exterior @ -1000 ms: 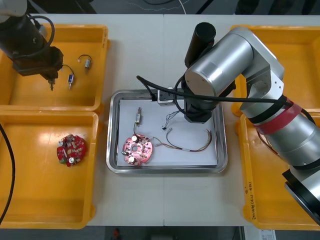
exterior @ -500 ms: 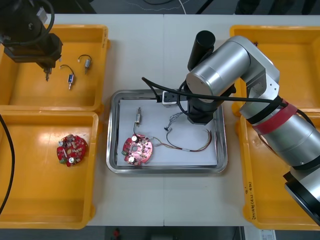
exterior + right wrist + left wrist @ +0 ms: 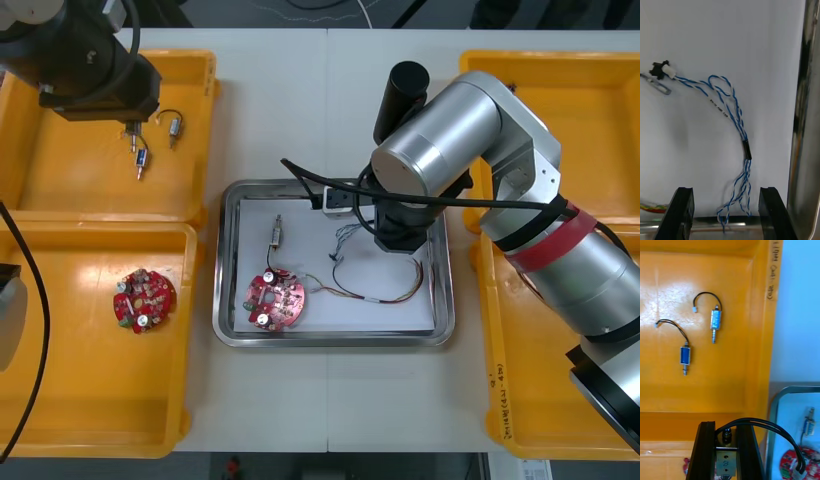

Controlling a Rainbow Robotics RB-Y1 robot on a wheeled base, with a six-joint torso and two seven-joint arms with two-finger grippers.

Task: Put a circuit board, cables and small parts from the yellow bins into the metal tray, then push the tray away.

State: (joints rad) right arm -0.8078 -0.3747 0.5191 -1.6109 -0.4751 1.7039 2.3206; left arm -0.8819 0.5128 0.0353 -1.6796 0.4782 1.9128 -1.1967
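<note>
My right gripper [image 3: 726, 212] hangs open over the metal tray [image 3: 229, 262]. The blue and white twisted cable [image 3: 732, 108] lies loose on the white floor, running out from between the fingers. In the tray also lie a round red circuit board [image 3: 275, 300], a red and yellow cable [image 3: 385, 296] and a small metal part [image 3: 276, 232]. My left gripper [image 3: 130, 133] is above the far left yellow bin [image 3: 60, 180], shut on a small metal part [image 3: 725, 459] whose black cable [image 3: 767, 425] loops out sideways. Two more small metal parts [image 3: 715, 320] [image 3: 685, 355] lie in that bin.
A second red circuit board [image 3: 143, 298] lies in the near left yellow bin [image 3: 60, 400]. The right yellow bins [image 3: 600, 120] are partly hidden by my right arm. The tray's shiny wall [image 3: 805, 112] stands close beside one right finger.
My right gripper has opened and let go of the blue and white cable in the tray. My left arm has moved right across the far left bin, still shut on its part.
</note>
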